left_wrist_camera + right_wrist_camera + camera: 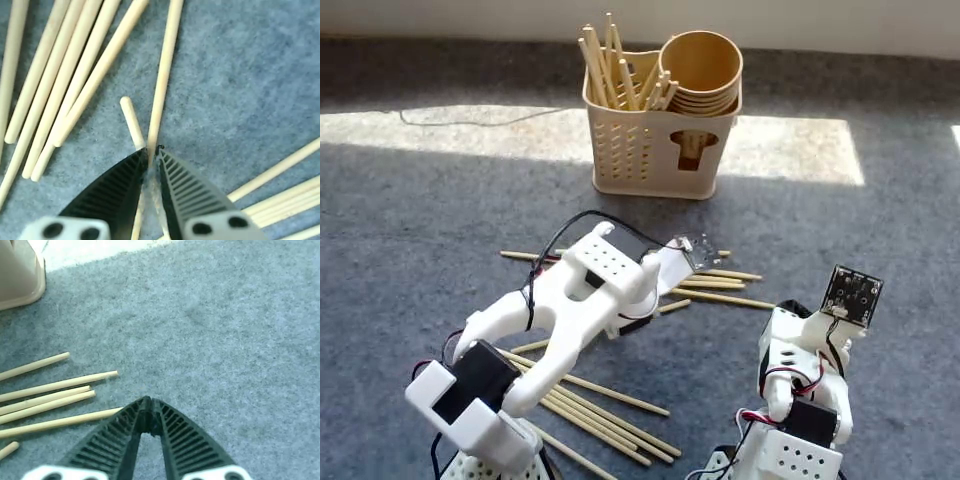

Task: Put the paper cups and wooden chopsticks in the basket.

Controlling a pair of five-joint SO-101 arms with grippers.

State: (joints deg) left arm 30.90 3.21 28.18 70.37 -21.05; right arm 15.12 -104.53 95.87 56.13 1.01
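Note:
The cream basket stands at the back with a stack of paper cups and several wooden chopsticks upright in it. More chopsticks lie scattered on the grey carpet. My left arm stretches over them. My left gripper is low over the carpet, shut on two chopsticks that cross at its tips. My right gripper is shut with nothing in it, just beyond the ends of several loose chopsticks. My right arm stays folded at the front right.
Another bundle of chopsticks lies at the front beside the left arm's base. A corner of the basket shows in the right wrist view. Open carpet spreads to the right of the basket and around the right arm.

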